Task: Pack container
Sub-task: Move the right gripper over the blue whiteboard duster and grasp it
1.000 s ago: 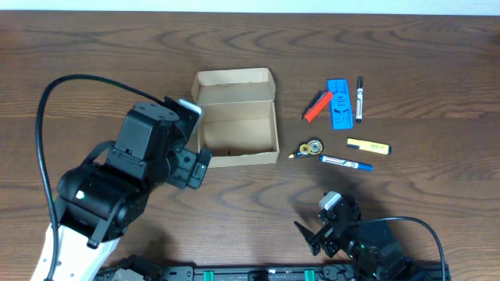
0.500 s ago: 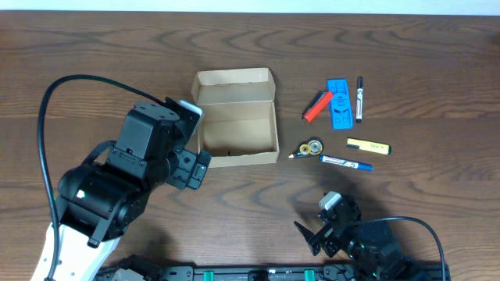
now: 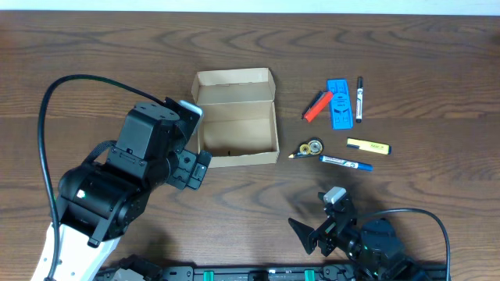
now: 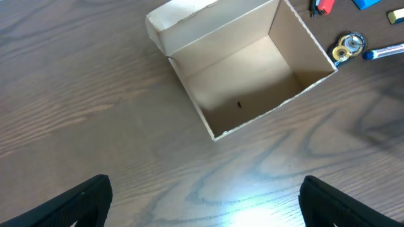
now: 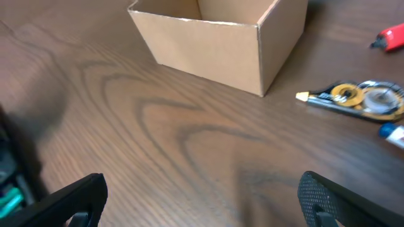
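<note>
The small rectangular tan cardboard box (image 3: 238, 134) sits lid-open mid-table on the dark wooden tabletop (image 3: 117, 47), with free wood along its near edge, where the left gripper (image 4: 202, 205) and the right gripper (image 5: 202, 202) hover, jaws spread wide, holding nothing.

table (image 3: 422, 62): dark wood grain
red marker (image 3: 315, 107): tilted, just beside blue card (image 3: 338, 104)
black pen (image 3: 359, 98): just right of card
yellow highlighter (image 3: 368, 145): near blue pen (image 3: 346, 162)
correction tape (image 3: 310, 148): beside blue pen's end
</note>
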Controlling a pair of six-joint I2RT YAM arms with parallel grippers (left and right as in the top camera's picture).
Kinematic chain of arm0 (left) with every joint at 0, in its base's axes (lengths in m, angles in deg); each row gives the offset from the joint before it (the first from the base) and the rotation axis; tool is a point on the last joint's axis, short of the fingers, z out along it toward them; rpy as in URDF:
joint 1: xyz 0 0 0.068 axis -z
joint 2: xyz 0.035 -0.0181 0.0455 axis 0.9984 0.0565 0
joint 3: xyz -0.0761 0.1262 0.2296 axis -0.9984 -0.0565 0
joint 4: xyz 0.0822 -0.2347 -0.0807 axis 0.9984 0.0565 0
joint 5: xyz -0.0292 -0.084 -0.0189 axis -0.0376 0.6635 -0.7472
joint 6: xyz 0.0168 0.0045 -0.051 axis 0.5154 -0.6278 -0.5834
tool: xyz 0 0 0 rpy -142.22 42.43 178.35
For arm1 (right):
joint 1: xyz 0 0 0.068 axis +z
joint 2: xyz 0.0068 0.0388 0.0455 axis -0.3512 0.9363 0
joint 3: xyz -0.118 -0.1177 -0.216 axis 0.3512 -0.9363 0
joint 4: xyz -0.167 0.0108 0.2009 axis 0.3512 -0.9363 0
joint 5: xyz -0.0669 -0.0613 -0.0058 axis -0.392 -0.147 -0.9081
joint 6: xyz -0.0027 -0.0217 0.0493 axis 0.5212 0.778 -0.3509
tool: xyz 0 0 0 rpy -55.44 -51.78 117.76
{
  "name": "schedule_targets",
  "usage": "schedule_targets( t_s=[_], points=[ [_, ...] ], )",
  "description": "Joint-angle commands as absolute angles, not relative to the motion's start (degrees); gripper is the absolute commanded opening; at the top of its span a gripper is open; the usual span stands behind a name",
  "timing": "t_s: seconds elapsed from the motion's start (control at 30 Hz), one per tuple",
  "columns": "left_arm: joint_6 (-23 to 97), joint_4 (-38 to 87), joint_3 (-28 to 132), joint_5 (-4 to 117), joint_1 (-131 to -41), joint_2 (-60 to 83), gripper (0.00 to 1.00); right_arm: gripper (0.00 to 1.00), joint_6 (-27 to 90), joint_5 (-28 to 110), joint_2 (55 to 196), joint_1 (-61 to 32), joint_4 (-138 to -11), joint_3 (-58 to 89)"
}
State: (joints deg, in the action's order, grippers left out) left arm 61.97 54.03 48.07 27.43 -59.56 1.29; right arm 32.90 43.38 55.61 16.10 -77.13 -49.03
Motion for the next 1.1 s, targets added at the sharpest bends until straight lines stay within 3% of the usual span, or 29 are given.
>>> schedule_targets(
  t_s=[0.0, 0.3, 0.8, 1.07],
  points=[
    [63.1, 54.4, 48.3, 28.2, -59.8, 1.3, 0.95, 0.99, 29.1, 45.3, 55.2, 17.0, -76.6, -49.3],
    [63.1, 54.4, 48.3, 28.2, -59.8, 1.3, 0.95, 0.99, 29.1, 41.5, 58.3, 15.8, -70.7, -47.5],
    [63.1, 54.4, 48.3, 28.2, -59.8, 1.3, 0.95, 0.99, 44.1, 34.7, 93.7, 6.1, -77.2, -16.9],
    [63.2, 54.4, 48.3, 28.2, -59.8, 1.3, 0.95, 0.99, 45.8, 34.9, 101.8, 5.7, -74.1, -13.7]
  ],
)
